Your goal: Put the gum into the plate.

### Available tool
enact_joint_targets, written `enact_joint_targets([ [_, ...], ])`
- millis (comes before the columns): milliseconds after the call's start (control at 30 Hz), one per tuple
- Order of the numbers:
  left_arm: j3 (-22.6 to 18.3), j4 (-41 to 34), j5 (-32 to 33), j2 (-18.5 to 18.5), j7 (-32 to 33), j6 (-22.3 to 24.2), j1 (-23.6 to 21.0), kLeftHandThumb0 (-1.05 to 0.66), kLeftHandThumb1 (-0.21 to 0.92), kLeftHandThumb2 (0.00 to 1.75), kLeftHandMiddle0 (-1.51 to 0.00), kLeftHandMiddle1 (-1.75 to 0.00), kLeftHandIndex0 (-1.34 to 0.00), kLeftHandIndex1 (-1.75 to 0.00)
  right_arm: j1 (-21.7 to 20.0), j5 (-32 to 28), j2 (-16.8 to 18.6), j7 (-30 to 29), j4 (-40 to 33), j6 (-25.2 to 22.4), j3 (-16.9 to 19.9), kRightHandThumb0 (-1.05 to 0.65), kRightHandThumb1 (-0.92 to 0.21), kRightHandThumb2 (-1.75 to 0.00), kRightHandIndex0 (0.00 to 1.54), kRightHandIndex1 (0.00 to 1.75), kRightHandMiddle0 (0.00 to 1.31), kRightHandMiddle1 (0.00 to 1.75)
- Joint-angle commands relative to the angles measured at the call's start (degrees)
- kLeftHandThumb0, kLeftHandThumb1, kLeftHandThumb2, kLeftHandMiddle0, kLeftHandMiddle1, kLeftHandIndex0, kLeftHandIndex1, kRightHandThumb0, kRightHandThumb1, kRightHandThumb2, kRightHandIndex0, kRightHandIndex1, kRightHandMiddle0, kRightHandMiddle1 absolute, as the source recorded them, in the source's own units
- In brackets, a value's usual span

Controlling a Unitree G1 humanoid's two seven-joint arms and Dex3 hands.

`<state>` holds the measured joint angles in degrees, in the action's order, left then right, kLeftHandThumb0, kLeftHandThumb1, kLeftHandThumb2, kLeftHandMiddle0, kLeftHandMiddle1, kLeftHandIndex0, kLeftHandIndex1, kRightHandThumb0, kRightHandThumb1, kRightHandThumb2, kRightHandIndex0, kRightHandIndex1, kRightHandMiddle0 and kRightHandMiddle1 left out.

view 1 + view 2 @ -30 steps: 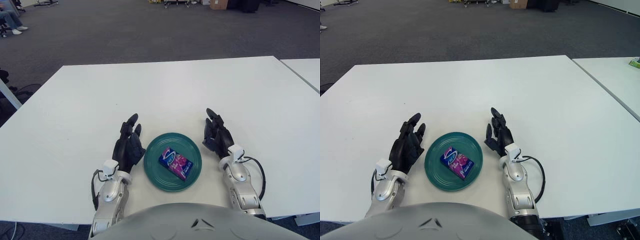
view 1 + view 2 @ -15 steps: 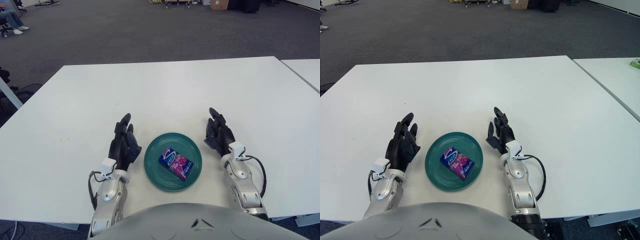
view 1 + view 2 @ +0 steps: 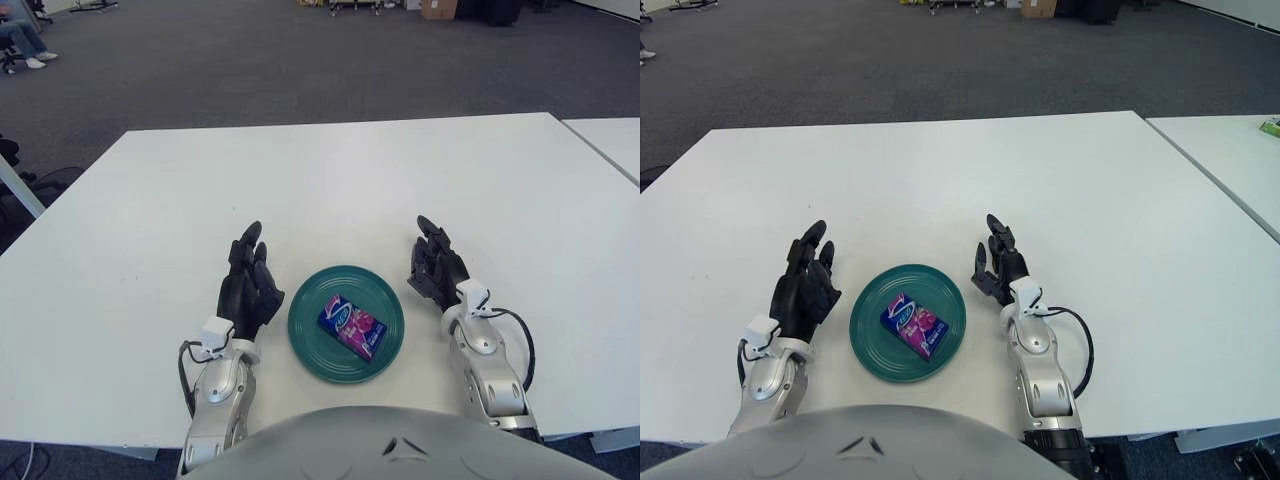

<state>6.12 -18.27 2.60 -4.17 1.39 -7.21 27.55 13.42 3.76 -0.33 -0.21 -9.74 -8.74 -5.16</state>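
Note:
A blue and pink gum pack (image 3: 352, 326) lies flat in the middle of a round teal plate (image 3: 310, 340) near the front edge of the white table (image 3: 330, 190). My left hand (image 3: 248, 286) rests just left of the plate, fingers spread and empty. My right hand (image 3: 434, 265) rests just right of the plate, fingers spread and empty. Neither hand touches the plate or the gum.
A second white table (image 3: 610, 140) stands close on the right with a narrow gap between. Grey carpet floor lies beyond the far edge. A seated person (image 3: 20, 40) is far back left.
My left hand has drawn away a little to the left of the plate. My right hand has barely shifted. The gum and plate have not moved.

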Motion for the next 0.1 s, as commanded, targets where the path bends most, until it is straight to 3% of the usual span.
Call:
enact_joint_targets([
  [0,-0.06,0.12,-0.31,0.9,-0.93,-0.66,-0.36,-1.0,0.92,1.01,-0.21,0.0,0.0,-0.49,0.21,0.41,-0.07,-0.62,0.39,-2.66,0.49,-0.6,-0.92,-1.02,0.01,0.0,0.0,0.18],
  [67,-0.07,0.03,-0.19,0.98,-0.97,-0.35,-0.22,-1.0,0.92,1.01,-0.21,0.0,0.0,-0.49,0.17,0.25,-0.03,-0.64,0.36,-2.92,0.6,-0.6,-0.92,-1.02,0.01,0.0,0.0,0.18],
])
